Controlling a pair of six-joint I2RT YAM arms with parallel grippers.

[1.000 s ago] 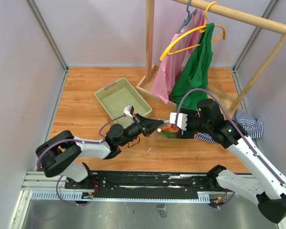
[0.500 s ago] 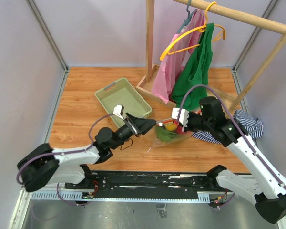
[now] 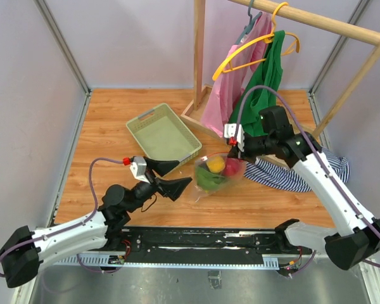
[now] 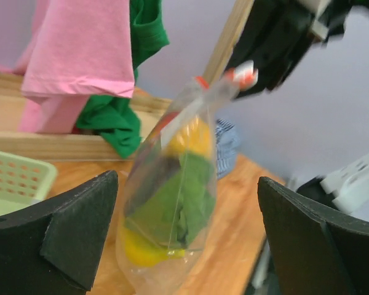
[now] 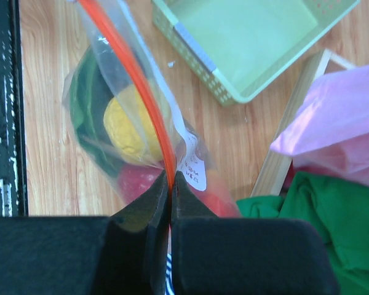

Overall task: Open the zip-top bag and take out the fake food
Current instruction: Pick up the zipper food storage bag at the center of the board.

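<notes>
The zip-top bag (image 3: 214,172) hangs clear of the wood floor from its orange-red zip strip (image 5: 141,101). My right gripper (image 3: 235,152) is shut on that strip (image 5: 171,179), just beside the white label (image 5: 194,167). Fake food shows through the plastic: a yellow piece (image 5: 130,128), a red piece (image 5: 137,184) and a green piece (image 4: 181,196). My left gripper (image 3: 179,177) stands wide open, left of the bag and apart from it. In the left wrist view the bag (image 4: 172,209) hangs beyond my left gripper (image 4: 187,179), untouched by either finger.
A pale green slotted basket (image 3: 163,133) sits behind the bag. A wooden clothes rack (image 3: 198,63) with a pink garment (image 3: 227,95) and a green garment (image 3: 261,88) stands at the back right. A striped cloth (image 3: 297,175) lies under my right arm.
My left gripper opened, let go of the bag and drew back toward the near left. My right gripper shut on the zip strip and lifted the bag up and back.
</notes>
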